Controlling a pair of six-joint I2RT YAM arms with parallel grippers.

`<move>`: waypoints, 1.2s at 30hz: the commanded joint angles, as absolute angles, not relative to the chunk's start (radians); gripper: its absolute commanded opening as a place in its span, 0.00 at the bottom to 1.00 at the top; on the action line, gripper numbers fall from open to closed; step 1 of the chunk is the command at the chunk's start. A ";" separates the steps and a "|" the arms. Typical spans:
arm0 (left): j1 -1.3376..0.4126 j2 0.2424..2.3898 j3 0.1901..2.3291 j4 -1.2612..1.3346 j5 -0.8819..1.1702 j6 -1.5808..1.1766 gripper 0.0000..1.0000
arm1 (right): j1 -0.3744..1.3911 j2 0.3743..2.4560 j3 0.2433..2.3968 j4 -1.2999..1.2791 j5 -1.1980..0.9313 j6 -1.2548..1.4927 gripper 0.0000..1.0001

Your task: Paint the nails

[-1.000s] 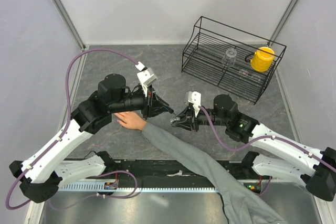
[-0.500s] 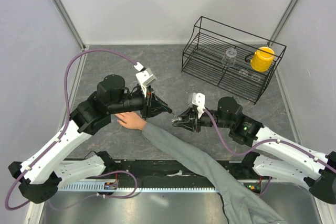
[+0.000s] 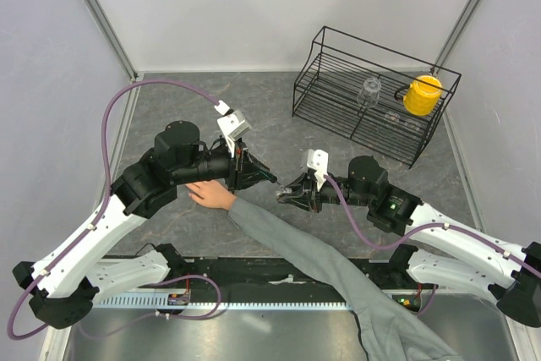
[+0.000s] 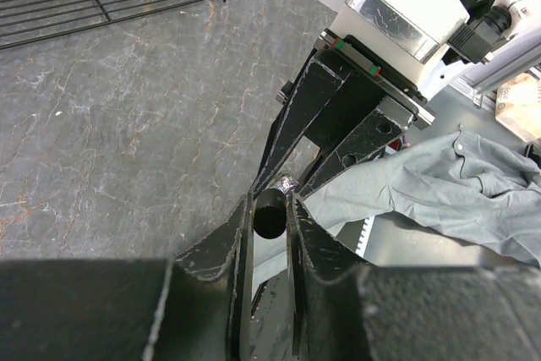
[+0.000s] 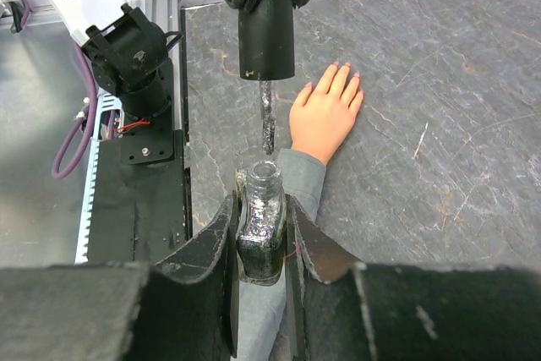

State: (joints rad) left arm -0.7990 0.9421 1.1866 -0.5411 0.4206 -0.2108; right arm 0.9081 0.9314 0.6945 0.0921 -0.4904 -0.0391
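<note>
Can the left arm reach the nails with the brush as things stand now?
Probably yes: the brush hangs just above the open bottle, and only the back of the hand lies between it and the nails.

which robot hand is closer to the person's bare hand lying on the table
Left. The left hand, gripping the brush cap, hangs right by the bare hand at its wrist. The right hand, gripping the polish bottle, sits farther along the grey sleeve.
</note>
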 commanded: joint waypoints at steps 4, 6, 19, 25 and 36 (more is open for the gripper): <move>-0.804 0.940 1.204 -0.523 0.453 -0.195 0.02 | 0.917 0.916 0.693 0.135 -0.483 -0.057 0.00; -0.804 0.943 1.203 -0.526 0.456 -0.195 0.02 | 0.917 0.914 0.693 0.135 -0.480 -0.058 0.00; -0.804 0.954 1.203 -0.541 0.471 -0.190 0.02 | 0.917 0.908 0.692 0.141 -0.477 -0.058 0.00; -0.805 0.963 1.203 -0.542 0.474 -0.181 0.02 | 0.917 0.910 0.695 0.138 -0.479 -0.061 0.00; -0.805 0.971 1.204 -0.563 0.463 -0.166 0.02 | 0.919 0.907 0.690 0.143 -0.479 -0.061 0.00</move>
